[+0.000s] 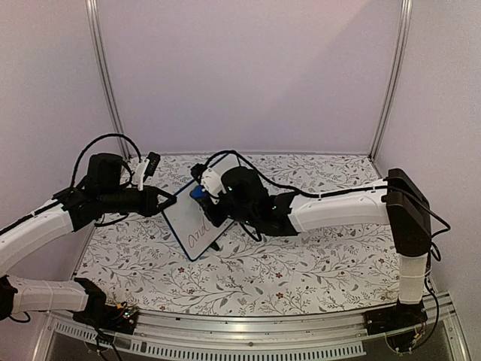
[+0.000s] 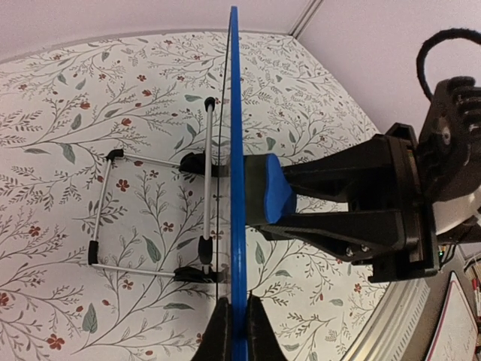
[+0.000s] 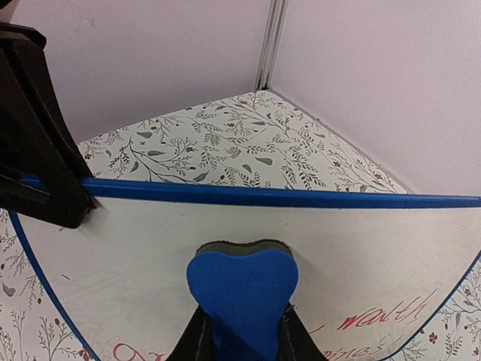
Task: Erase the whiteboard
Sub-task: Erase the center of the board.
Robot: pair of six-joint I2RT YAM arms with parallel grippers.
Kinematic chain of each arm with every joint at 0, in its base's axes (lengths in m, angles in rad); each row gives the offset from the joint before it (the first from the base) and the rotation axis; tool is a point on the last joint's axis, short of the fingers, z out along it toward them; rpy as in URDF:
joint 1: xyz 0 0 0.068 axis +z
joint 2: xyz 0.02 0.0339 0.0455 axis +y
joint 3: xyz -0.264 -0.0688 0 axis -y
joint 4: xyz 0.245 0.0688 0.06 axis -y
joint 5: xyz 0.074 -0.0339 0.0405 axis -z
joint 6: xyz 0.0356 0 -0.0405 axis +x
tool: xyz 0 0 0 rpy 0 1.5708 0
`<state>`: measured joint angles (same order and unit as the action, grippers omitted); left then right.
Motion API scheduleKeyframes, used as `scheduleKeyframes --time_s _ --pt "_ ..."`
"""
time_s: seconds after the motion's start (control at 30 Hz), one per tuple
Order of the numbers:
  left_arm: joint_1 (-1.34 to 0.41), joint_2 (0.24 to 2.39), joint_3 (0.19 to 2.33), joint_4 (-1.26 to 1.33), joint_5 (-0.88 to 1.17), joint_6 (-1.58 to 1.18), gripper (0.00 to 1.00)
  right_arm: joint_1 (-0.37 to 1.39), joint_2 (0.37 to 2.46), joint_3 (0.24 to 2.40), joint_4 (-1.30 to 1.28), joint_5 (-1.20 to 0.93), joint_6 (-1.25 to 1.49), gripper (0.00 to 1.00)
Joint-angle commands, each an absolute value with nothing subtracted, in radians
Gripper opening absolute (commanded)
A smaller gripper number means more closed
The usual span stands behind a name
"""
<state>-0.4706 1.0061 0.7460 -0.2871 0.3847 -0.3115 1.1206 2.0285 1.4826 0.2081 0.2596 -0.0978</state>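
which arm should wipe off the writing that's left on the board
Right. The right gripper holds the blue foam eraser against the blue-edged white whiteboard, just above the writing; the left gripper only clamps its edge.

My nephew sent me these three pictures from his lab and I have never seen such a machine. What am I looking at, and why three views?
Two robot arms sit at a table with a flowery cloth. One picture comes from a camera above and behind them; the other two from cameras on each wrist. The left gripper is shut on the edge of the whiteboard, holding it tilted up off the table. The right gripper is shut on a blue eraser, pressed against the board's face. Some handwriting is not yet wiped off. A wire stand is attached to the board's back.
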Motion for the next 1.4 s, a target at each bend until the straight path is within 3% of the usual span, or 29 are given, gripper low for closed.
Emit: scheduleKeyframes --time_s 0.0,0.3,0.93,1.37 --pt "-0.485 0.988 0.744 -0.253 0.462 -0.312 0.0 1.114 2.05 1.437 0.231 0.229 -0.058 0.16" --pt "-0.486 0.988 0.745 -0.253 0.465 -0.313 0.0 1.114 2.062 1.322 0.258 0.207 0.024 0.15" --pt "-0.485 0.989 0.746 -0.253 0.46 -0.312 0.0 1.114 1.987 1.42 0.248 0.209 -0.039 0.16" --pt "-0.485 0.986 0.744 -0.253 0.462 -0.312 0.0 1.105 2.029 1.284 0.281 0.186 0.052 0.16"
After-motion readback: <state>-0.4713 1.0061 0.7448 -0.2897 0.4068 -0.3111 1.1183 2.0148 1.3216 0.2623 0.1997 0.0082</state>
